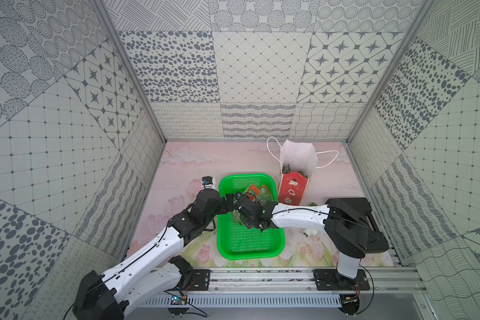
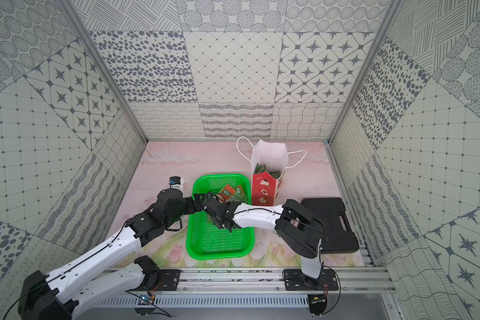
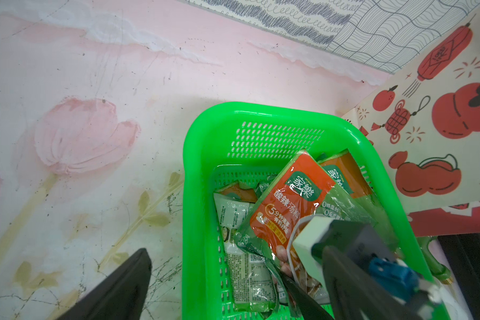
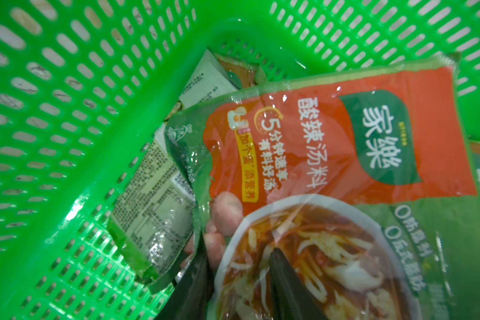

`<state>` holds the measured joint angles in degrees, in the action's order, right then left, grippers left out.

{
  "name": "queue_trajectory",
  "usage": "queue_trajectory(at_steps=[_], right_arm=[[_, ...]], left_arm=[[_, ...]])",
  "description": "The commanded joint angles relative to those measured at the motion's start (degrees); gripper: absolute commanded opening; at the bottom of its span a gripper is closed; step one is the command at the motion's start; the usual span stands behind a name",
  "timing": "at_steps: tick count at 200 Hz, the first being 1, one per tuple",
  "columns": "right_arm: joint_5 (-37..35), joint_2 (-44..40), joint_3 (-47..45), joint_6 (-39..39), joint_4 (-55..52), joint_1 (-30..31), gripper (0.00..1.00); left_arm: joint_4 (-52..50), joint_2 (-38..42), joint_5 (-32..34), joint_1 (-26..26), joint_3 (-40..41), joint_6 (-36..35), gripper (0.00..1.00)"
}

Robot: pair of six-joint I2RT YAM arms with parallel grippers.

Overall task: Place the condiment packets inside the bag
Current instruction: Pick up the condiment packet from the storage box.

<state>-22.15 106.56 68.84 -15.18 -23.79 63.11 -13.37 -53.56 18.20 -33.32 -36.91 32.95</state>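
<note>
- Straddling the near edge of an orange packet (image 4: 344,133), the right gripper (image 4: 237,249) has its fingers (image 4: 288,282) set one on the printed face and one along the edge. Cannot tell whether they clamp it.
- That packet tops a small heap of condiment packets (image 3: 344,177) in the far half of the green basket (image 1: 250,249), with a silvery-green packet (image 4: 155,210) beneath it.
- Left gripper (image 1: 230,203) is spread wide and empty at the basket's left rim, just beside the right gripper.
- Bag (image 1: 293,188) stands upright just right of the basket's far right corner, with green packets (image 1: 295,170) showing inside.
- Black case (image 2: 333,221) lies on the table (image 1: 205,160), near right.
</note>
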Motion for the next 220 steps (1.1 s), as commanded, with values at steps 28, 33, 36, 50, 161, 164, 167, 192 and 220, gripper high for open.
queue_trajectory(at_steps=[28, 33, 36, 50, 161, 164, 167, 192, 220], right_arm=[[-1.2, -0.5, 1.9, 0.4, -2.1, 1.2, 0.03], [-1.2, -0.9, 1.8, 0.4, -2.1, 1.2, 0.00], [-1.2, -1.1, 1.8, 0.4, -2.1, 1.3, 0.00], [-1.6, -3.0, 1.5, 0.5, -2.1, 1.3, 0.00], [1.9, -31.8, -4.6, 1.5, 2.6, 0.5, 0.00], [2.3, -32.7, -4.6, 1.5, 2.8, 0.4, 0.00], [2.5, -33.5, -4.6, 1.5, 2.9, 0.3, 0.00], [4.3, -39.2, -3.9, 1.5, 3.7, -0.4, 0.00], [5.9, -44.3, -2.8, 0.8, 4.3, -2.0, 0.00]], left_arm=[[2.1, 0.6, 0.6, 0.4, 0.2, 0.5, 0.99], [2.1, 0.7, 0.7, 0.4, 0.2, 0.5, 0.99], [2.2, 0.7, 0.8, 0.4, 0.3, 0.5, 1.00], [2.1, 1.3, 1.0, 0.4, 0.5, 0.5, 0.99], [2.7, 6.4, 3.5, 0.3, 3.2, 1.1, 1.00], [2.8, 6.5, 3.6, 0.2, 3.2, 1.1, 1.00], [2.8, 6.6, 3.5, 0.3, 3.2, 1.1, 1.00], [2.9, 6.4, 3.4, 0.3, 3.3, 1.1, 1.00], [3.0, 6.1, 3.3, 0.4, 3.3, 1.0, 1.00]])
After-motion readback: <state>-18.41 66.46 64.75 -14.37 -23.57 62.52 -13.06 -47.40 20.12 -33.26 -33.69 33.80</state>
